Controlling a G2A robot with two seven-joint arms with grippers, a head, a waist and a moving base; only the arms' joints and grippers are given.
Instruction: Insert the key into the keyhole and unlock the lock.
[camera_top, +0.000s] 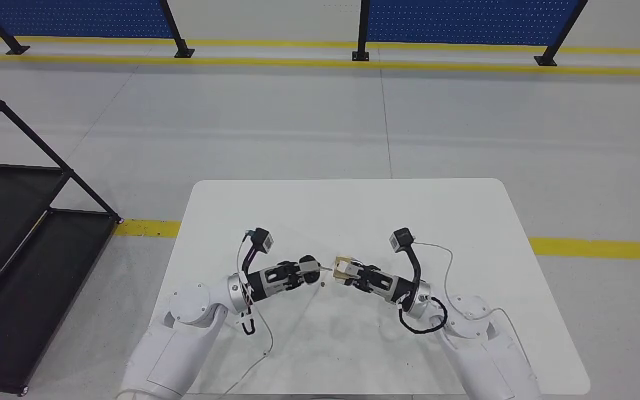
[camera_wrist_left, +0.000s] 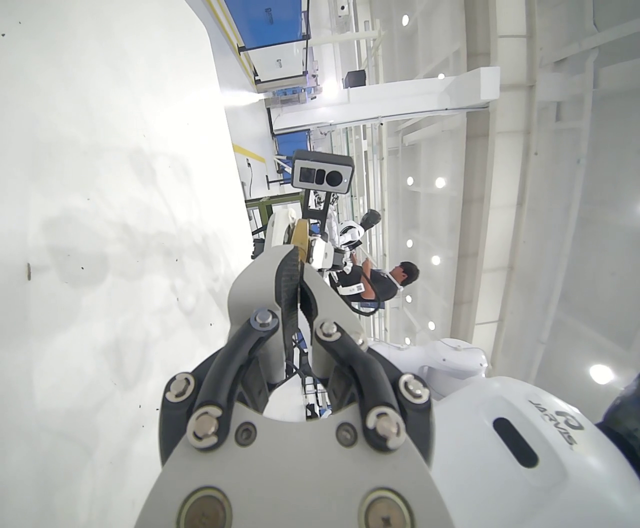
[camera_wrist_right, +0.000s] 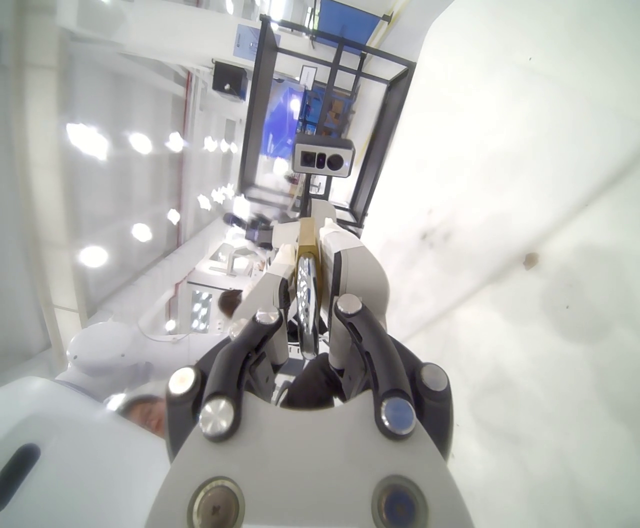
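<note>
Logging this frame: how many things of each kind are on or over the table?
Grippers: 2 (left gripper, right gripper)
Brass lock: 1
Table: 1
Key: 1
Total: 5

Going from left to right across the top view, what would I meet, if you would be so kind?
Black rack → left arm's wrist camera → left gripper → lock → right arm's wrist camera.
</note>
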